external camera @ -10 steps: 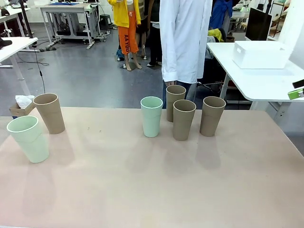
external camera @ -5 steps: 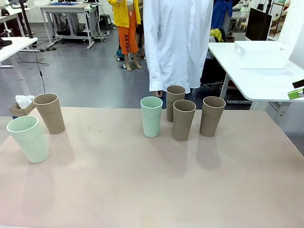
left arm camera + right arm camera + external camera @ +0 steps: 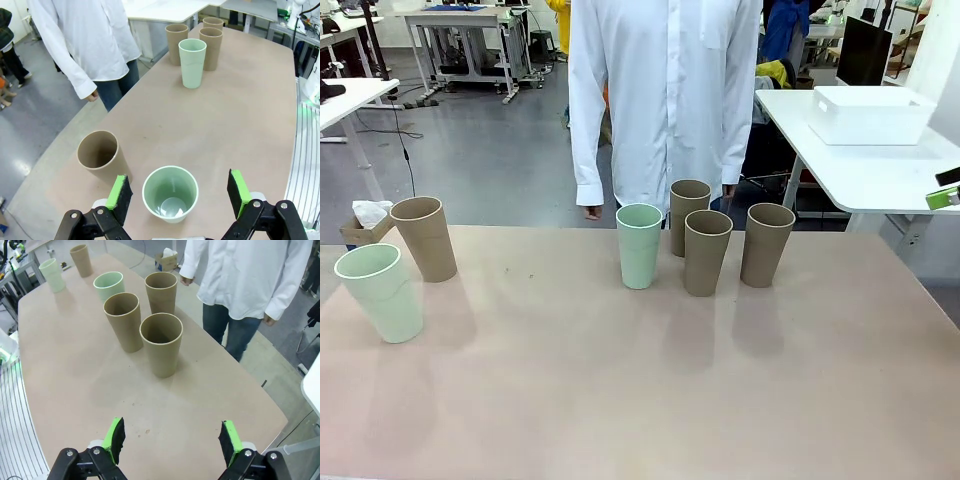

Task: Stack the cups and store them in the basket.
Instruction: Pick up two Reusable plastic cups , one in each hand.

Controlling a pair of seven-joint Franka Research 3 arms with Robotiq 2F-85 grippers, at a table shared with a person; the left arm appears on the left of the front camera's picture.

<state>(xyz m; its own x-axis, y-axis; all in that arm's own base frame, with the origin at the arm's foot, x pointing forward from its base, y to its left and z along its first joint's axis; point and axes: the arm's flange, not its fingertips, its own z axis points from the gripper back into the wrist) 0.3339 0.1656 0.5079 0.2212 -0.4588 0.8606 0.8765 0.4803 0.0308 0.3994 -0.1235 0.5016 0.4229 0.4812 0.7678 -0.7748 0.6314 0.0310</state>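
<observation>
Six cups stand upright on the tan table. At the left are a mint cup (image 3: 378, 292) and a tan cup (image 3: 424, 237). In the middle are a mint cup (image 3: 639, 245) and three tan cups (image 3: 689, 215) (image 3: 707, 252) (image 3: 766, 244). The white basket (image 3: 869, 113) sits on a side table at the far right. My left gripper (image 3: 179, 192) hangs open above the left mint cup (image 3: 170, 194), with the tan cup (image 3: 100, 157) beside it. My right gripper (image 3: 172, 439) is open over bare table, short of the nearest tan cup (image 3: 161, 351).
A person in a white shirt (image 3: 665, 100) stands at the table's far edge behind the middle cups, arms hanging down. The white side table (image 3: 880, 170) stands off the far right corner. The near half of the tan table (image 3: 640, 400) is bare.
The person has stepped to the picture's left along the far edge and now faces the table's middle. The cups have not moved.
</observation>
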